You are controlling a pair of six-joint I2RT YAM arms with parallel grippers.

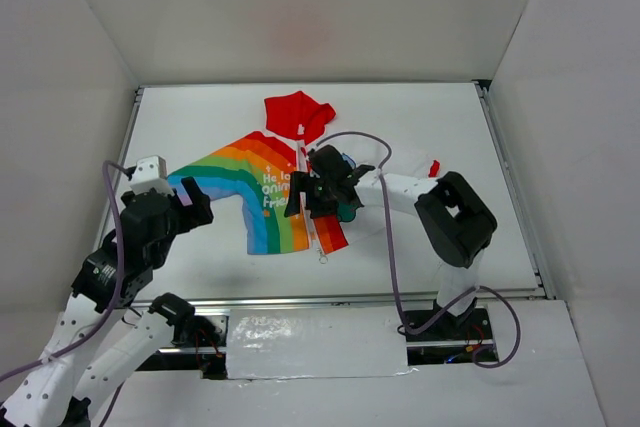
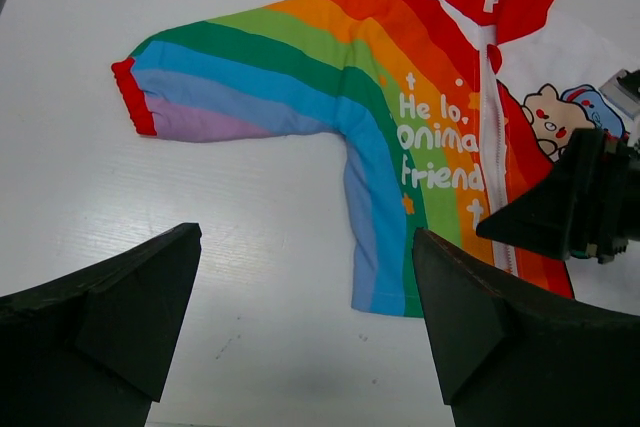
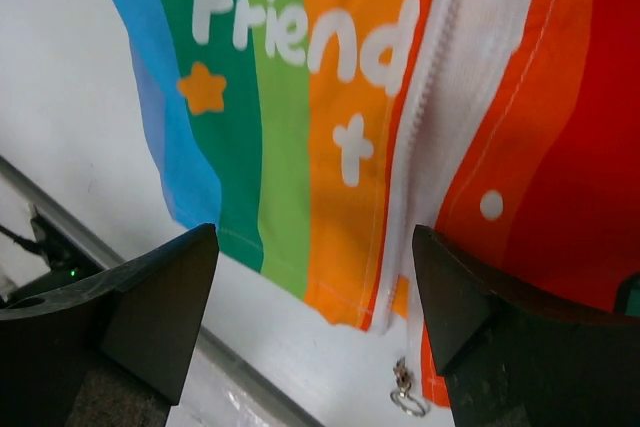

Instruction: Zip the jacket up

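Observation:
The jacket (image 1: 262, 179) lies flat mid-table, red hood (image 1: 297, 113) at the far end and rainbow sleeve stretched to the left. My right gripper (image 1: 306, 197) hovers open over its lower front. In the right wrist view (image 3: 315, 247) the jaws straddle the white zipper (image 3: 432, 112) near the hem. The zipper pull (image 3: 406, 394) with its ring lies just below the hem, also seen from above (image 1: 323, 256). My left gripper (image 1: 204, 210) is open and empty beside the rainbow sleeve. In the left wrist view (image 2: 305, 247) it is over bare table near the jacket (image 2: 380, 107).
The white table (image 1: 200, 277) is boxed in by white walls, with metal rails along its sides and front. The jacket's other red cuff (image 1: 433, 168) pokes out beside the right arm. A purple cable (image 1: 385, 237) loops over the right arm. A shiny white panel lies in front of the near edge.

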